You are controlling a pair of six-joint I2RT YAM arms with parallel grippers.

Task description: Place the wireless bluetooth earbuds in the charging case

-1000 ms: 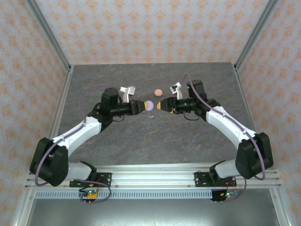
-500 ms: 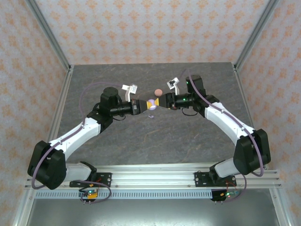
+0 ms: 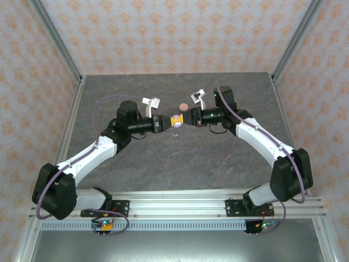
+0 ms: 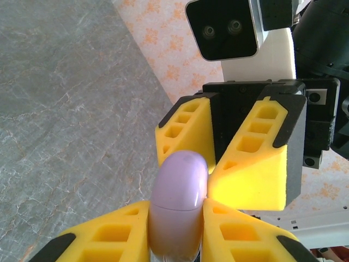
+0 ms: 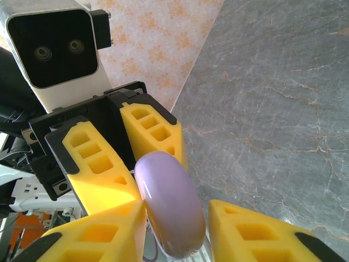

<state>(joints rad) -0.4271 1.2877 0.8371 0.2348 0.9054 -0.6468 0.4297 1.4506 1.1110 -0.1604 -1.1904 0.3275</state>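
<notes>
A lilac charging case [image 4: 177, 202] is held above the table, lid down, its seam showing. My left gripper [image 4: 175, 212] is shut on its lower half. My right gripper [image 5: 177, 210] faces it from the other side with its jaws around the case's other end. One of its fingers [image 5: 117, 215] touches the case, and the other finger [image 5: 240, 224] stands a small gap away. From above, the left gripper [image 3: 169, 121] and right gripper [image 3: 183, 119] meet at the case [image 3: 175, 120] over mid-table. One tiny lilac earbud [image 3: 175, 135] lies on the table just below them.
A pink round disc [image 3: 184, 106] lies on the grey table [image 3: 136, 93] just behind the grippers. Patterned walls and metal posts close in the back and sides. The arms' bases sit on the rail [image 3: 174, 210] at the near edge.
My right gripper has moved left onto the lilac case and its jaws have narrowed around it. The left gripper has turned its wrist and kept hold of the case.
</notes>
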